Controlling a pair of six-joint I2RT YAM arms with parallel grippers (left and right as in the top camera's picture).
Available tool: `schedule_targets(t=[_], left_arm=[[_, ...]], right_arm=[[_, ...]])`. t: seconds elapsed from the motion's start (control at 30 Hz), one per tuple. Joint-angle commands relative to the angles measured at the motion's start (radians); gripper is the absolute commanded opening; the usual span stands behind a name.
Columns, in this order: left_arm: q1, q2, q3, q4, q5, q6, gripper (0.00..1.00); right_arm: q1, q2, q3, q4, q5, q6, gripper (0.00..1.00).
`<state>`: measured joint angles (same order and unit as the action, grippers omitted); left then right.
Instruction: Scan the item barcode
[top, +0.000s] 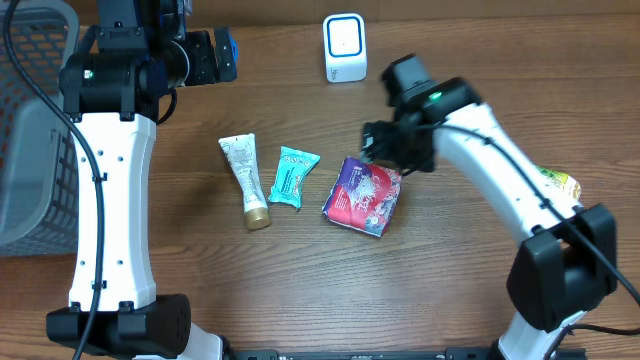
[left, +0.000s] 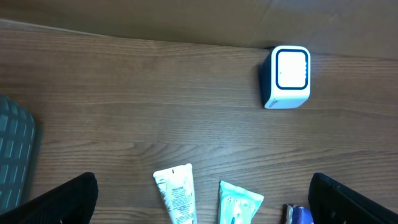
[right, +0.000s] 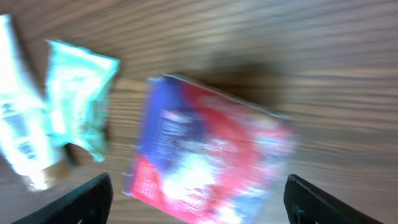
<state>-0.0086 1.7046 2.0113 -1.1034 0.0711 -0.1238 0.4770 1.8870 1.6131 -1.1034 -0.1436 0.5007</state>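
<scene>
Right gripper (top: 384, 150) above red packet (top: 365, 198)

We count 1 white scanner (top: 345, 48). In front of the scanner lie 1 tube (top: 245, 180), 1 teal sachet (top: 293, 177) and 1 red-and-blue packet (top: 365, 197). Far left of the scanner we see 1 grey basket (top: 30, 130). Far right of it is 1 yellow-green item (top: 562, 183) that we cannot identify.

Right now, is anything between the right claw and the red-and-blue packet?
Nothing visible. The right claw hangs open just over the far edge of the packet; the teal sachet lies apart beside it.
</scene>
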Motion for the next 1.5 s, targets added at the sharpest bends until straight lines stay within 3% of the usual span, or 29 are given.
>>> schedule_targets(t=[0.0, 0.1, 0.2, 0.43, 0.5, 0.67, 0.83, 0.93, 1.1, 1.33, 1.47], left_arm=[[0.001, 0.008, 0.013, 0.0, -0.003, 0.019, 1.0], [0.001, 0.008, 0.013, 0.0, -0.003, 0.019, 1.0], [0.001, 0.008, 0.013, 0.0, -0.003, 0.019, 1.0], [0.001, 0.008, 0.013, 0.0, -0.003, 0.019, 1.0], [0.001, 0.008, 0.013, 0.0, -0.003, 0.019, 1.0], [0.001, 0.008, 0.013, 0.0, -0.003, 0.019, 1.0], [0.001, 0.008, 0.013, 0.0, -0.003, 0.019, 1.0], [0.001, 0.008, 0.013, 0.0, -0.003, 0.019, 1.0], [0.001, 0.008, 0.013, 0.0, -0.003, 0.019, 1.0], [0.001, 0.008, 0.013, 0.0, -0.003, 0.019, 1.0], [0.001, 0.008, 0.013, 0.0, -0.003, 0.019, 1.0]], right_arm=[[0.104, -0.01, -0.06, 0.104, -0.011, 0.138, 0.88], [0.181, -0.002, -0.122, 0.227, 0.002, 0.215, 0.81], [0.225, 0.018, -0.137, 0.208, 0.072, 0.303, 0.74], [0.206, 0.023, -0.134, 0.02, 0.2, 0.303, 0.76], [0.187, 0.023, -0.134, -0.04, 0.231, 0.299, 0.8], [0.109, 0.023, -0.135, -0.112, 0.285, 0.177, 0.87], [0.055, 0.023, -0.135, -0.052, 0.097, 0.05, 0.87], [0.05, 0.023, -0.144, 0.003, -0.064, 0.057, 0.88], [0.047, 0.023, -0.229, 0.019, -0.007, 0.212, 0.86], [0.031, 0.023, -0.329, 0.031, -0.008, 0.202, 0.86], [0.034, 0.023, -0.335, 0.052, -0.018, 0.203, 0.81]])
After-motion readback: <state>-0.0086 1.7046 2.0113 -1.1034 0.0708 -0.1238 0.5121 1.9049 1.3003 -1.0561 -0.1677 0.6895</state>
